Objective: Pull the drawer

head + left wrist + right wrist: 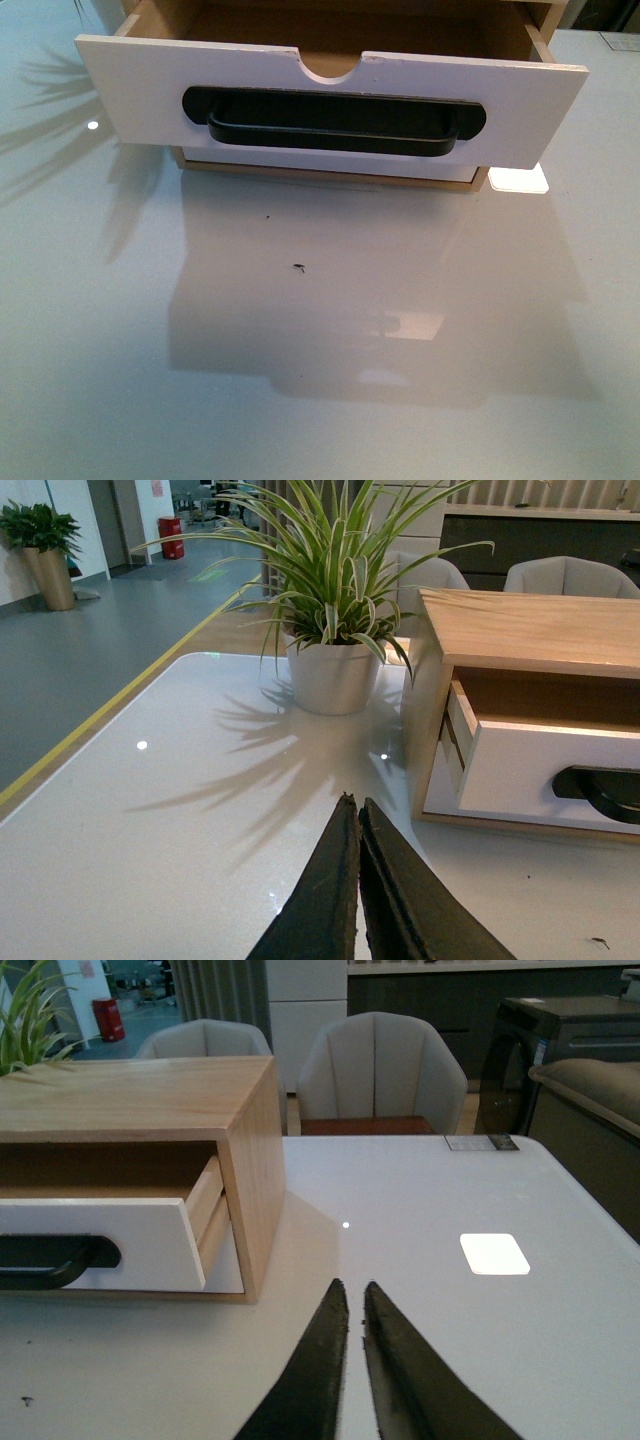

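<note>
White drawer (330, 100): you have one, pulled out of its wooden box (140, 1095). Your left gripper (357, 815) is closed, your right gripper (352, 1300) nearly closed. Both are empty, near the box.

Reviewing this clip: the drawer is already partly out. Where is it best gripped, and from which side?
Probably the black bar handle of the drawer, from the front. It stands off its dark oval recess, leaving finger room behind, and runs wide, so a centred grip should pull straight. Both grippers look shut.

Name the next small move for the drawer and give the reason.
Probably none beyond keeping clear: the drawer already juts out of the wooden cabinet, its inside open to view. Both end effectors, left and right, sit shut over the white table, off the black handle.
</note>
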Robot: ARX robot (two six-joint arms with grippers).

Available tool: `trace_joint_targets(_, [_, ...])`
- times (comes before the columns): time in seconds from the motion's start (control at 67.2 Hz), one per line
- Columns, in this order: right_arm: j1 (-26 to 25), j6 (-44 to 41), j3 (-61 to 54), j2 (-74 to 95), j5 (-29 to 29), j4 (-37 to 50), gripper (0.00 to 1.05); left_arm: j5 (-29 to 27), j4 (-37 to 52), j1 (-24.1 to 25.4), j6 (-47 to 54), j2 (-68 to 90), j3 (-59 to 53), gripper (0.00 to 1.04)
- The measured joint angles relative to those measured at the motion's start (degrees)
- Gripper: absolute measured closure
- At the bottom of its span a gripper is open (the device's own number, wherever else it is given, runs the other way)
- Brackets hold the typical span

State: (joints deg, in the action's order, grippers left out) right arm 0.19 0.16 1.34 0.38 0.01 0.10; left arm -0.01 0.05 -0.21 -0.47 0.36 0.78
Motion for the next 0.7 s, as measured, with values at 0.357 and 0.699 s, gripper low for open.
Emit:
trace_joint_targets(0.357, [0.0,0.0,0.0,0.0,0.0,0.0,0.14,0.0,0.0,0.0,0.0,0.0,0.0,0.09])
trace_joint_targets(0.699, [0.0,0.0,0.0,0.0,0.0,0.0,0.09,0.0,0.0,0.0,0.2,0.0,0.0,0.07])
